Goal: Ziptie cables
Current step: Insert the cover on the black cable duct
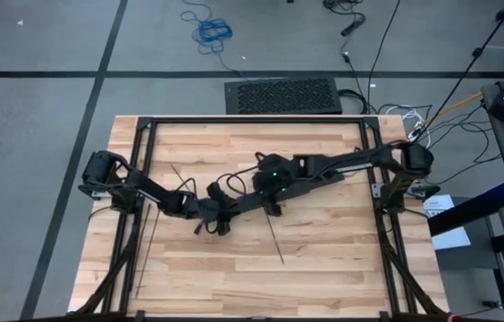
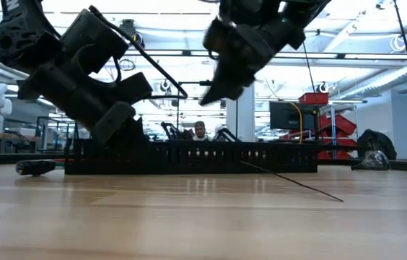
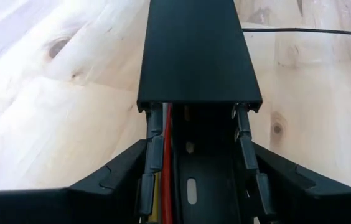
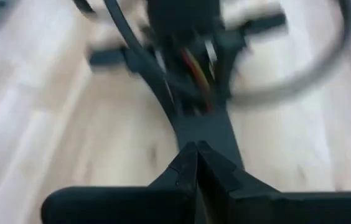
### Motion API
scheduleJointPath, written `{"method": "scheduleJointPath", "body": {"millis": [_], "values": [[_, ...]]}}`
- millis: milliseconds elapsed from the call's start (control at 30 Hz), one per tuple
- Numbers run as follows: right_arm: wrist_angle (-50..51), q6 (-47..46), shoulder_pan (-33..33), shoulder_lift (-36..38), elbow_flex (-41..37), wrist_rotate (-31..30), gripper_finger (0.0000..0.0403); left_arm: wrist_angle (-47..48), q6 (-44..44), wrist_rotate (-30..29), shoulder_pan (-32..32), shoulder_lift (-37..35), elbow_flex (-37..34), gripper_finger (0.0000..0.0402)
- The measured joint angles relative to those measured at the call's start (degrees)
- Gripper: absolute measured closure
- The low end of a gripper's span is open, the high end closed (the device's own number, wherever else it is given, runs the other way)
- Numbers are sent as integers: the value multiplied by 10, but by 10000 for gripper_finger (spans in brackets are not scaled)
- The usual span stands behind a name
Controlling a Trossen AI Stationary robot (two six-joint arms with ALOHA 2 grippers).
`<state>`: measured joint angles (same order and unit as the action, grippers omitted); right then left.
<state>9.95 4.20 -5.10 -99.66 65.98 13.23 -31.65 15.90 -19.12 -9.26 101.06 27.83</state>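
A long black slotted channel (image 1: 243, 204) lies on the wooden table, its far part covered by a lid (image 3: 194, 50). Red and yellow cables (image 3: 163, 180) run inside its open near part. My left gripper (image 3: 200, 165) is part open around that open end. My right gripper (image 4: 195, 149) is shut and hangs above the channel (image 2: 214, 90), holding nothing that I can see. Thin black zipties lie flat on the table, one toward the near edge (image 1: 275, 241), one left of centre (image 1: 177, 175). One ziptie shows in the low view (image 2: 290, 182). My left gripper has the channel's open end between its two fingers, one finger (image 3: 129, 171) on each slotted side wall (image 3: 154, 149). The fingers come slanting down from the table's left and lie along the channel. The channel rests on the table.
A black metal frame (image 1: 145, 125) runs round the table top. A dark grid panel (image 1: 283, 94) lies on the floor past the far edge. Black cord loops (image 1: 221, 188) lie near my left gripper. A person (image 2: 200, 130) sits in the room behind.
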Motion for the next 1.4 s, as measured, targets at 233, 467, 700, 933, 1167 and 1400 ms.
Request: {"method": "scheduleJointPath", "body": {"millis": [233,467,700,933,1167,1400], "values": [[91,7,-9,-16,0,-30,403,-6,-36,36,18,0,0,173],[-5,9,-9,-99,7,13,403,-14,-47,70,36,0,-2,172],[9,19,-9,-134,42,33,403,-25,-49,88,39,-9,-3,167],[15,20,-13,-135,42,38,403,54,-19,106,37,-88,-2,125],[13,21,-13,-135,41,35,403,138,-9,100,27,-153,-1,117],[12,20,-13,-135,41,32,403,165,25,59,-6,-119,-4,116]]}}
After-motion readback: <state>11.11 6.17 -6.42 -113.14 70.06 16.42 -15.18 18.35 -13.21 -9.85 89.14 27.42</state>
